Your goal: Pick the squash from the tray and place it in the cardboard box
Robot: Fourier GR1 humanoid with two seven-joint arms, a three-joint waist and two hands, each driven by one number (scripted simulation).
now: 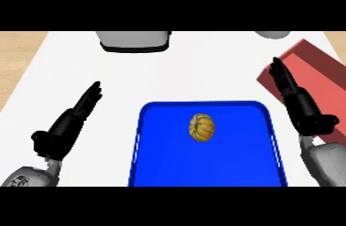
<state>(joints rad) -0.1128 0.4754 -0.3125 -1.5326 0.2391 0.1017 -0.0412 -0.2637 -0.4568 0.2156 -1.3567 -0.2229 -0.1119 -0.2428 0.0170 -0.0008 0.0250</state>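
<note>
A ribbed yellow-brown squash (201,127) lies on the blue tray (155,165), a little above the tray's middle. At the right edge a reddish-brown box (312,69) lies tilted; only part of it shows. My right hand (292,93) is open with straight fingers pointing up, just right of the tray's top right corner and overlapping the box's left edge. My left hand (73,118) is open too, fingers straight, on the white counter left of the tray. Neither hand touches the squash.
A grey rounded container (132,40) stands at the counter's far edge, left of centre. Part of a grey round object (272,34) shows at the top right. The white counter (202,69) stretches between tray and far edge; wood floor shows at both sides.
</note>
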